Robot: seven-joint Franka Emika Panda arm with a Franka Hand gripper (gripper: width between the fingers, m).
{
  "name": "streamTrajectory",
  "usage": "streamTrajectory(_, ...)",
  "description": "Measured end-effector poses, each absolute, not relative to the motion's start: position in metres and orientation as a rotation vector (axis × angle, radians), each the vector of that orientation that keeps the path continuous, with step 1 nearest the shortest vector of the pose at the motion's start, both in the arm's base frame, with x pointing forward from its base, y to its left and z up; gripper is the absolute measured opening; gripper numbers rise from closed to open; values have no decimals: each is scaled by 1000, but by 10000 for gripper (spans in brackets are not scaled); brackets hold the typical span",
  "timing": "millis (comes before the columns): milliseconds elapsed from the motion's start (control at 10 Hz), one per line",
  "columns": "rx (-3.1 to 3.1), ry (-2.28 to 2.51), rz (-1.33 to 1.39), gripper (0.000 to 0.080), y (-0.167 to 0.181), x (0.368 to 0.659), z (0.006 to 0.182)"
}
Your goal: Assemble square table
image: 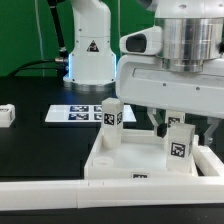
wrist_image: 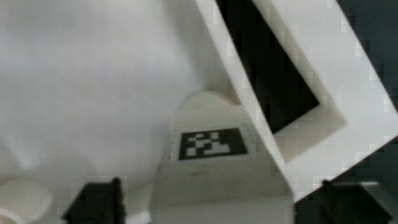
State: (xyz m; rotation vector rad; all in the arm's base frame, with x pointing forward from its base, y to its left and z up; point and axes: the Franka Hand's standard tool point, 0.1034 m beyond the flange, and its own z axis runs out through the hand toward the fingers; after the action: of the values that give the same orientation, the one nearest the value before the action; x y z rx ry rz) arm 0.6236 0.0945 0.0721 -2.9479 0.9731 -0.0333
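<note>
The square table top is a white tray with a raised rim, lying near the front of the black table. Three white tagged legs stand upright in it: one at its far left corner, two at its right side, one behind the other. My gripper hangs over the rear right leg, with its fingers down either side of the leg's top. In the wrist view the tagged leg lies between the dark fingers. A gap shows on one side, so my gripper is open around it. The tray floor and rim show behind.
The marker board lies flat behind the tray. The robot base stands at the back. A small white block sits at the exterior view's left edge. A long white bar fence runs along the front.
</note>
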Motion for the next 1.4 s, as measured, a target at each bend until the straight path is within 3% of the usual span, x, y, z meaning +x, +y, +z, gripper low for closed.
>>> streamTrajectory(300, -2948, 973, -33, 647, 95, 624, 72)
streamTrajectory(900, -2960, 937, -33, 649, 93, 624, 74)
streamTrajectory(1100, -2959, 813, -46, 649, 76, 624, 124)
streamTrajectory(1300, -3013, 522, -94, 649, 51, 622, 149)
streamTrajectory(1400, -3017, 493, -106, 649, 49, 623, 151)
